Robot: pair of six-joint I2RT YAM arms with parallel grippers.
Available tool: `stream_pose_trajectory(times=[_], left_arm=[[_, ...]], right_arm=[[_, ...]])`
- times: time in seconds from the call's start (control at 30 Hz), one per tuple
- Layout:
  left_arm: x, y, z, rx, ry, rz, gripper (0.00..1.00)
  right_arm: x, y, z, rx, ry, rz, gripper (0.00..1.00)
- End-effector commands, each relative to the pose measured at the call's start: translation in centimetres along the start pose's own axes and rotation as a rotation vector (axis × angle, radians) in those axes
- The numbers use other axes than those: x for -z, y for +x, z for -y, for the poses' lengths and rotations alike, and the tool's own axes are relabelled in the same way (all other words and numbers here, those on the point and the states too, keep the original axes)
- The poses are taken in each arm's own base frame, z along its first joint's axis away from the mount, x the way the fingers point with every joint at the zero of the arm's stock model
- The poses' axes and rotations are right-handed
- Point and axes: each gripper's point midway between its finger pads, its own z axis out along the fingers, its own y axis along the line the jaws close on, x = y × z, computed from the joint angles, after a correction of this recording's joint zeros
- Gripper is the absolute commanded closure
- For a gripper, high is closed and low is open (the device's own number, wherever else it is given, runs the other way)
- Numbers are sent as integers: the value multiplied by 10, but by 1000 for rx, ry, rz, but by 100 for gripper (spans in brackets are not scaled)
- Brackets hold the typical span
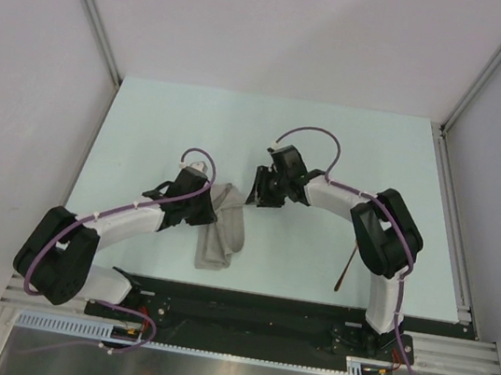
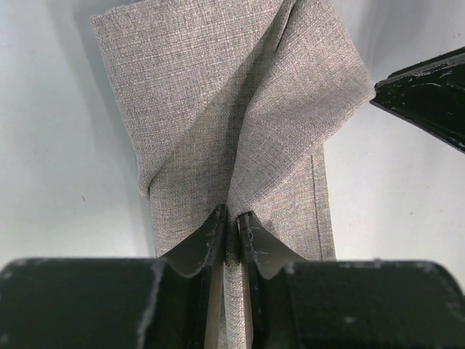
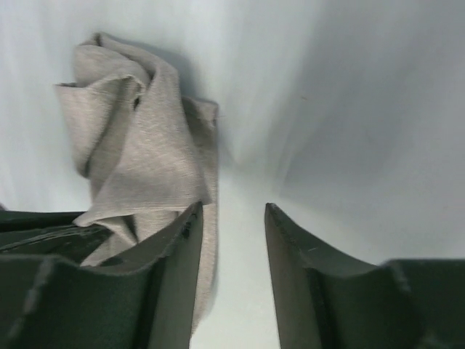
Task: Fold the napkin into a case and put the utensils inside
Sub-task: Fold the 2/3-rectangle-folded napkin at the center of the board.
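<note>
The grey-beige napkin (image 1: pixel 223 228) lies bunched and partly folded into a narrow strip between the two arms. My left gripper (image 1: pixel 205 187) is shut on a fold of the napkin (image 2: pixel 232 145), pinching the cloth between its fingertips (image 2: pixel 218 233). My right gripper (image 1: pixel 259 192) is open and empty just right of the napkin's upper end; the cloth (image 3: pixel 138 138) lies beside its left finger (image 3: pixel 182 247). A thin copper-orange utensil (image 1: pixel 345 268) lies on the table by the right arm's elbow. The black utensil is not visible.
The pale green table (image 1: pixel 269 124) is bounded by white walls and metal rails (image 1: pixel 453 218). The right arm's elbow (image 1: pixel 390 232) stands over the utensil. The black base rail (image 1: pixel 250 315) runs along the near edge.
</note>
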Motion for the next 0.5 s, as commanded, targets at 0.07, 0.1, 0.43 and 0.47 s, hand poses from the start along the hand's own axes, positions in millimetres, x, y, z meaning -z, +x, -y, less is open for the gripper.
stream_pose_trajectory(times=[0.07,0.1,0.43,0.47], left_arm=[[5,-17,13,0,36,59,83],[5,-18,14,2,40,59,83],[8,-22,19,9,58,75,83],[9,-20,22,8,76,61,83]], right_arm=[[6,3,3,79,76,7,65],[4,7,-1,83,73,-8,66],[-16,14,-27,83,-13,-18,65],[-18,14,-29,85,-11,-19,65]])
